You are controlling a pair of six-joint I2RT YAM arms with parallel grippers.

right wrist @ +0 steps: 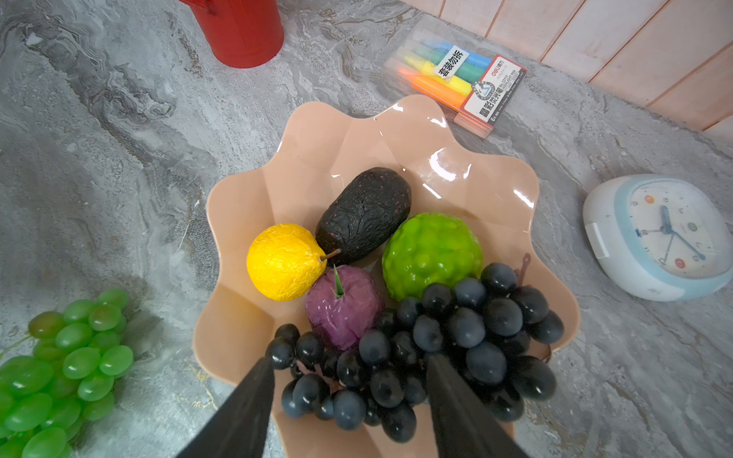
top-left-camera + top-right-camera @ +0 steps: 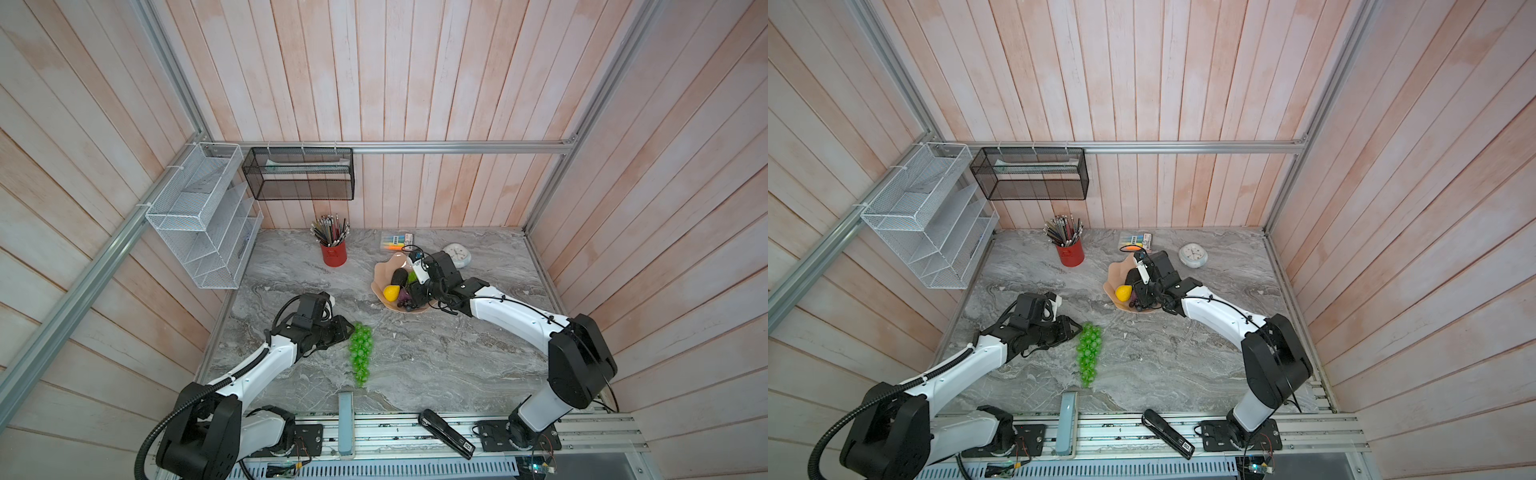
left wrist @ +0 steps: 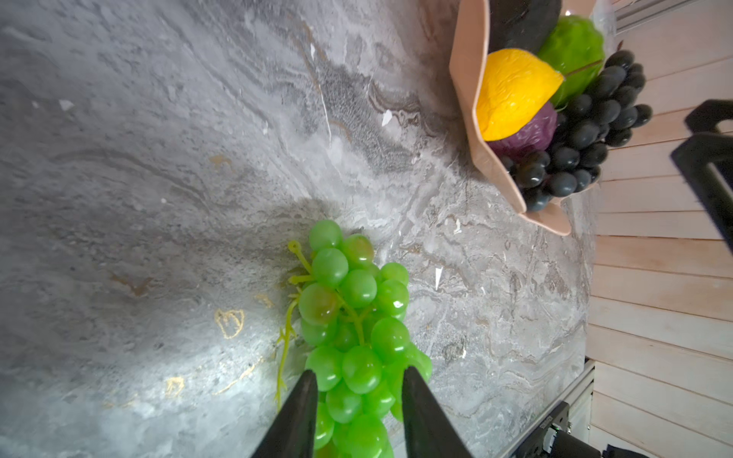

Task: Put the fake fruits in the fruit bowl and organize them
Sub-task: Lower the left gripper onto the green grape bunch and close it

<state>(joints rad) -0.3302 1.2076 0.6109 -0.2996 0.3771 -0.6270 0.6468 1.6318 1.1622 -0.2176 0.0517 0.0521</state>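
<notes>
While the green grape bunch (image 2: 360, 353) lies out on the marble table (image 2: 436, 353), well apart from the fruit bowl (image 1: 317, 158), the left gripper (image 3: 359, 370) is right by it. Whether it is pinching the grapes or not, I cannot tell. Over at the bowl the right gripper (image 1: 352, 359) hangs with its jaws spread above the black grape bunch (image 1: 456, 337) — that bunch rests inside, packed against the purple ball (image 1: 341, 309), yellow ball (image 1: 283, 261), avocado (image 1: 365, 214) and lime-green ball (image 1: 430, 253).
</notes>
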